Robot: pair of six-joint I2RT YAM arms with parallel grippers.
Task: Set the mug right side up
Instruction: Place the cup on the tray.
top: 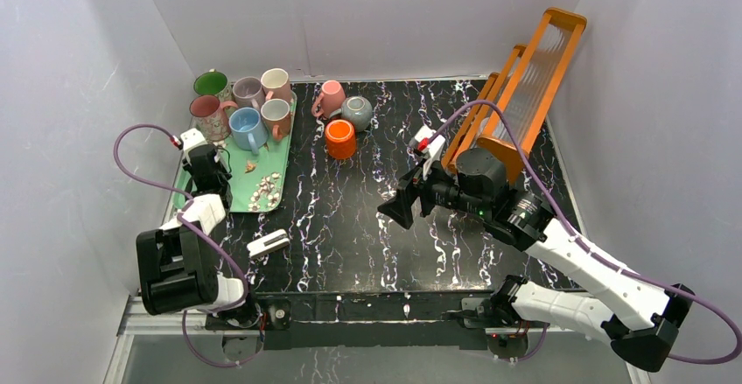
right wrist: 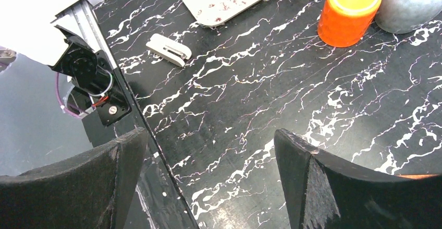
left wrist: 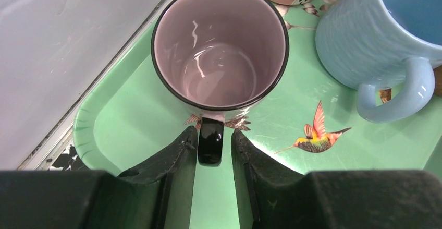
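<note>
Standing upright on green tray [left wrist: 130, 119]: mug [left wrist: 219, 46]. Handle [left wrist: 210, 143] sits between left claw [left wrist: 213, 156] jaws, slim gap visible, still closing. Right claw [right wrist: 208, 177] agape, empty, over tabletop [right wrist: 260, 98]. Flip judged done; only the release and retreat are left.

One tray [top: 236, 196] is lying at ten o'clock, carrying seven mugs: six mugs [top: 248, 126] are showing from above, and one mug [left wrist: 219, 46] is showing only in the left wrist view. Three more are sitting at twelve o'clock: a pink mug [top: 328, 97], a grey mug [top: 357, 113] and an orange cup [top: 341, 139]. One rack [top: 525, 78] is leaning at two o'clock. One white clip [top: 269, 243] is lying at seven o'clock.
</note>
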